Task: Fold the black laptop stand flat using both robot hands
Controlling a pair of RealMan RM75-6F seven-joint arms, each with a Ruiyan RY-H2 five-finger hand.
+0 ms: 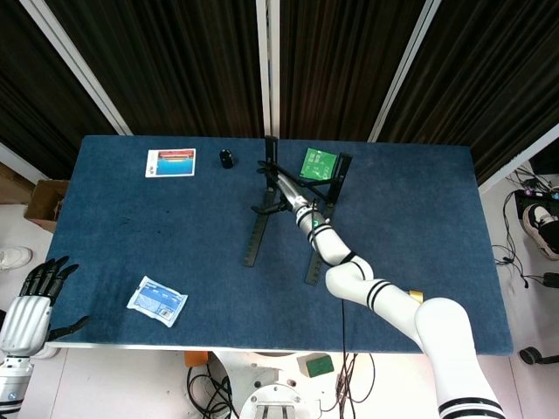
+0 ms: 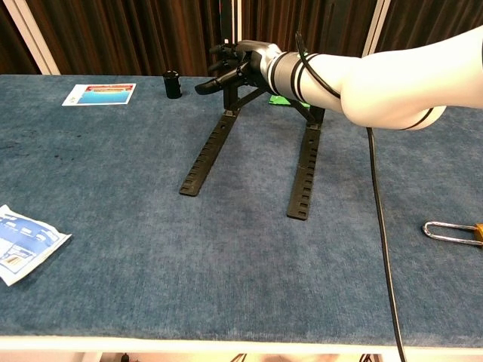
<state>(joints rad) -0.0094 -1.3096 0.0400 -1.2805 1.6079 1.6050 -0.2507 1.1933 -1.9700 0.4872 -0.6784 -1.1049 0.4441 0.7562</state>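
Your right hand point(image 2: 235, 66) reaches across the blue felt-like table point(image 1: 131, 253) to the far upright of the black laptop stand point(image 2: 302, 170). Its dark fingers point(image 2: 210, 85) lie against the left post near the top, but you cannot tell whether they actually grip it. The stand sits near the table's centre-back, unfolded: two long notched rails flat on the cloth, with crossed struts rising behind.

Just left of the stand is a small black cylinder point(image 2: 173, 84), and further left a flat printed card point(image 1: 170, 162). A green packet point(image 1: 318, 163) lies behind the stand's struts. A crinkled blue-and-white pouch point(image 1: 158, 300) lies near the front left edge. A metal clip point(image 2: 451, 230) sits at the right.

Your left hand point(image 1: 33, 301) hangs off the table's front left corner, fingers spread, holding nothing.
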